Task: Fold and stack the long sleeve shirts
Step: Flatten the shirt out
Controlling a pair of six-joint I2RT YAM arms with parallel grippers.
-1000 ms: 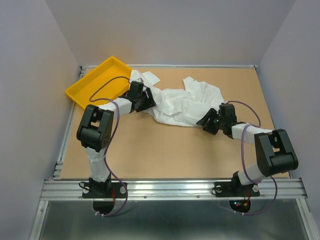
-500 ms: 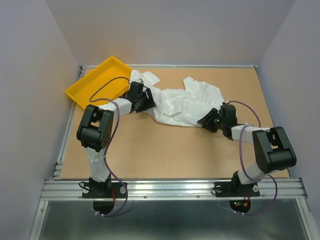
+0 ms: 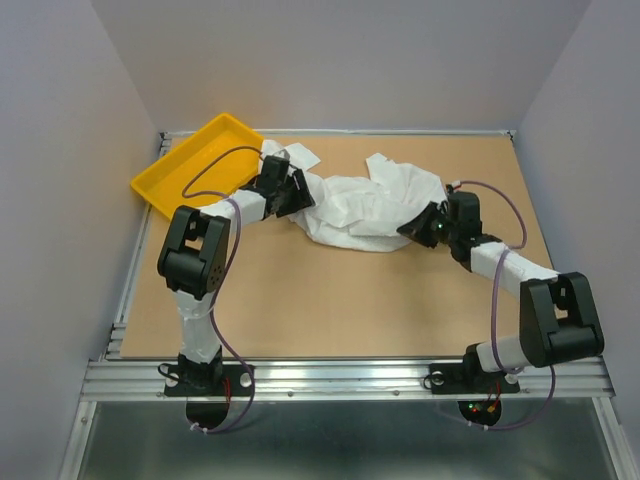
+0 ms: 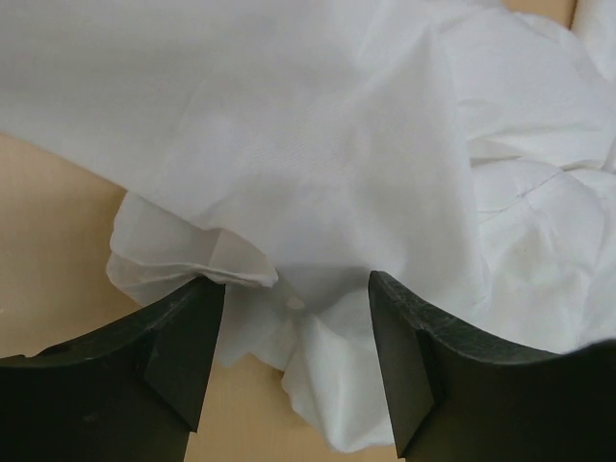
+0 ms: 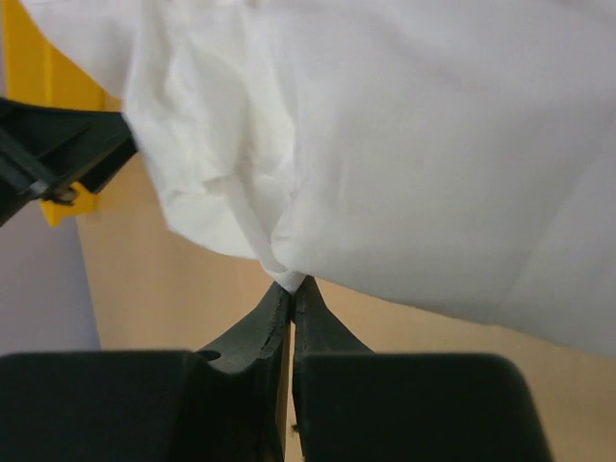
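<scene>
0 folds done: your white thin-fabric long sleeve shirt (image 3: 368,206) lies crumpled on the desk (image 3: 330,300) between the wide-open left end effector (image 4: 294,289) and the right end effector (image 5: 291,287), pinched seemingly on its edge.

On one tan table (image 3: 330,300) I count a single yellow tray (image 3: 190,170) and one rumpled heap of white shirt (image 3: 370,205); whether that heap holds one garment or more, I cannot tell. Two arms are mine, each ending in one two-finger gripper, the left gripper (image 3: 297,192) and the right gripper (image 3: 412,228). Two purple cables (image 3: 488,295) show, one to each arm.
</scene>
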